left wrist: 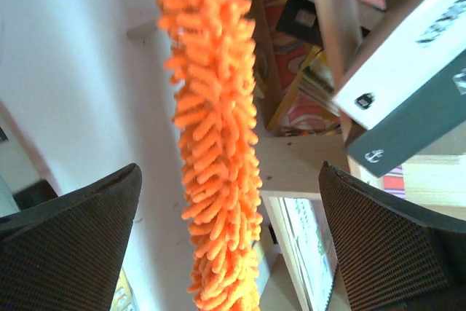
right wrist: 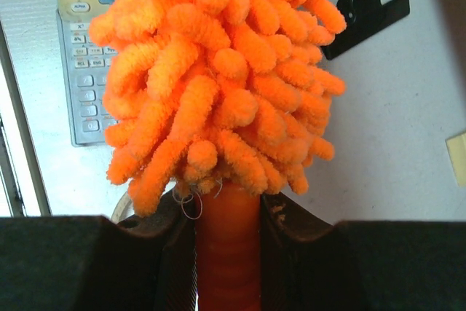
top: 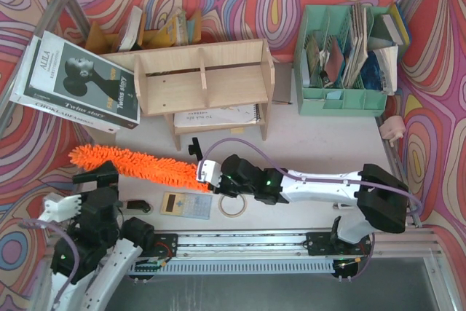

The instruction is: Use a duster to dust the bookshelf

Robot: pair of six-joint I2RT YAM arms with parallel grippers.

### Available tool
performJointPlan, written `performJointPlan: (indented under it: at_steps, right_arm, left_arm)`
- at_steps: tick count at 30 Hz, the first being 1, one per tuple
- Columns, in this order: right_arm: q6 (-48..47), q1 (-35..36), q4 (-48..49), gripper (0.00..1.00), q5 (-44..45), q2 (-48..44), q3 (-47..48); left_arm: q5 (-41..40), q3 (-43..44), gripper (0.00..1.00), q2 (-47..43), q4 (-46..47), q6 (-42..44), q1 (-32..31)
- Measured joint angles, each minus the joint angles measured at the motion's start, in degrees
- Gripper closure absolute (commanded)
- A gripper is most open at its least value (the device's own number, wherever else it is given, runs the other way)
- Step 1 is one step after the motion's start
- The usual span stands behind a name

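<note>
right gripper (right wrist: pixel 227 216) squeezes the duster (right wrist: pixel 218 71) handle.
left wrist view shows the left gripper (left wrist: pixel 229 169) fingers (left wrist: pixel 80 238) wide apart.

Fluffy orange microfibre on the duster (top: pixel 138 164), smooth glossy plastic on its handle (right wrist: pixel 226 253). Pale matt wood for the bookshelf (top: pixel 204 63). Black, woven-textured matt left fingers (left wrist: pixel 73 238).

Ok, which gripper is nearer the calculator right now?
Right. The right gripper, shut on the duster handle, sits just beyond the calculator; the left gripper stands open farther left, straddling the duster head.
</note>
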Motion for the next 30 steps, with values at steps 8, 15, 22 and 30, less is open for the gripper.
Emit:
performJointPlan:
  at_steps: [8, 15, 22, 30]
  right_arm:
    - [5.90, 0.22, -1.64, 1.00, 1.97, -3.13, -3.13]
    - [8.39, 1.25, -2.23, 1.00, 4.72, -4.85, -6.03]
    - [7.76, 1.66, -3.72, 1.00, 4.61, -8.20, -6.43]
    - [4.72, 2.69, -8.09, 1.00, 3.30, -8.48, -0.09]
  left_arm:
    - [-6.64, 11.56, 0.02, 3.15, -2.80, 13.18, 0.00]
    - [-9.22, 16.37, 0.02, 4.59, -1.70, 24.11, 0.00]
    - [-10.34, 21.49, 0.02, 8.00, -0.66, 31.17, 0.00]
    - [-13.20, 30.80, 0.02, 8.61, 1.97, 40.59, -0.04]
